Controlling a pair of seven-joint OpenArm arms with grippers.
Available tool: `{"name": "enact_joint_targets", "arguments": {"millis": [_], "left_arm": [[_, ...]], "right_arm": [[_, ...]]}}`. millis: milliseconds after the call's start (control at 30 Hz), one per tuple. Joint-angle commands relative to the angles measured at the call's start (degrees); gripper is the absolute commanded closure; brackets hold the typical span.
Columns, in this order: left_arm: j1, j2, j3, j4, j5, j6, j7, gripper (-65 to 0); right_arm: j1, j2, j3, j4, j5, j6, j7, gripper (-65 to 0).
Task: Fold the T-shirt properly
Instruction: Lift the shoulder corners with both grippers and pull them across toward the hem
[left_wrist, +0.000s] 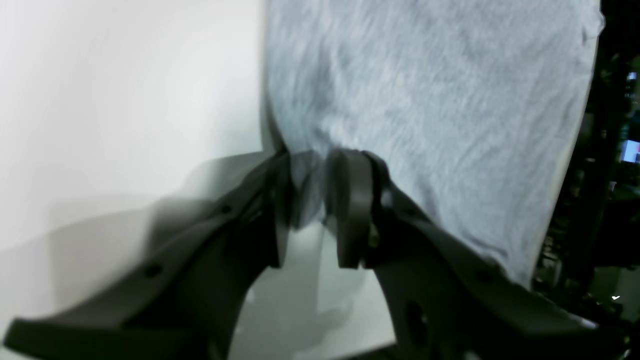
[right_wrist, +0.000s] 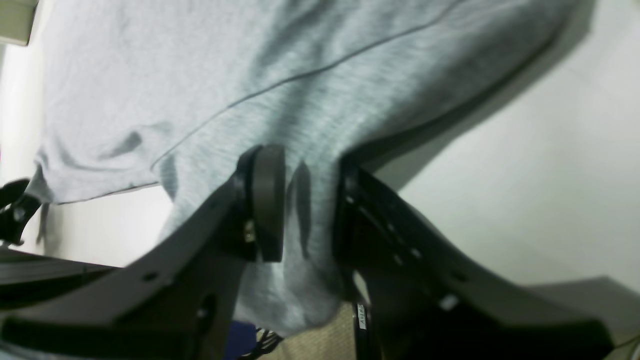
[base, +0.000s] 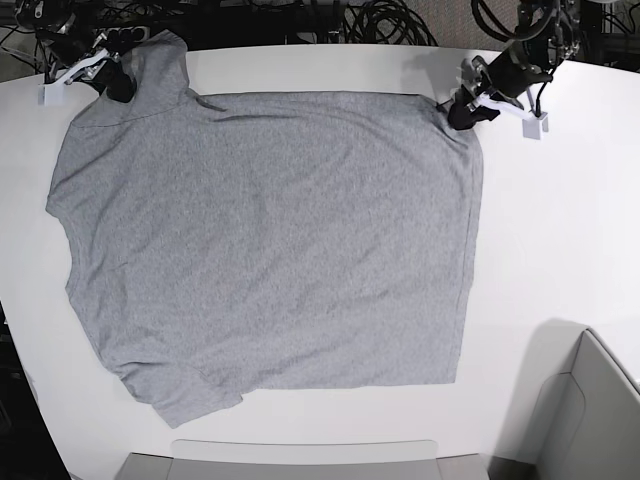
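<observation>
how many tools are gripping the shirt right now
0. The left tool has its fingers still part open around the T-shirt's far corner on the base view's right; the right tool has its fingers still part open around the far corner on that view's left.

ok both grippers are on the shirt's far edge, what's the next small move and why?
Probably close on both corners, lift them slightly and carry them together toward the near edge. The left gripper and right gripper each have part-open fingers around a far corner of the T-shirt, which lies spread nearly flat on the table, unfolded, with its near sleeve rumpled. An even pull should keep the fold line straight.
</observation>
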Motion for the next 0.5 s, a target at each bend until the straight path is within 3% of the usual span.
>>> {"name": "enact_joint_targets", "arguments": {"millis": [0,100,233,467], "left_arm": [[-0.39,0.74,0.06,-0.26,5.67,2.43,1.74,-16.5],[-1.27,2.85,-0.03,-0.26,10.51,2.43,1.83,-11.2],[-1.18,2.94,-0.47,-0.26,11.12,2.43,1.56,0.0],[0.58,2.68,-2.84,1.93,10.95,2.35,1.21,0.0]], "right_arm": [[-0.47,0.08,-1.12,-0.31,-5.4,-1.12,-4.66,-15.5],[-0.12,0.17,-1.73,-0.31,-5.48,-1.12,-4.66,-11.2],[-0.39,0.26,-1.38,-0.31,-5.66,-1.12,-4.66,0.0],[-2.32,-0.18,0.2,8.05,-12.34,-1.12,-2.46,0.0]]}}
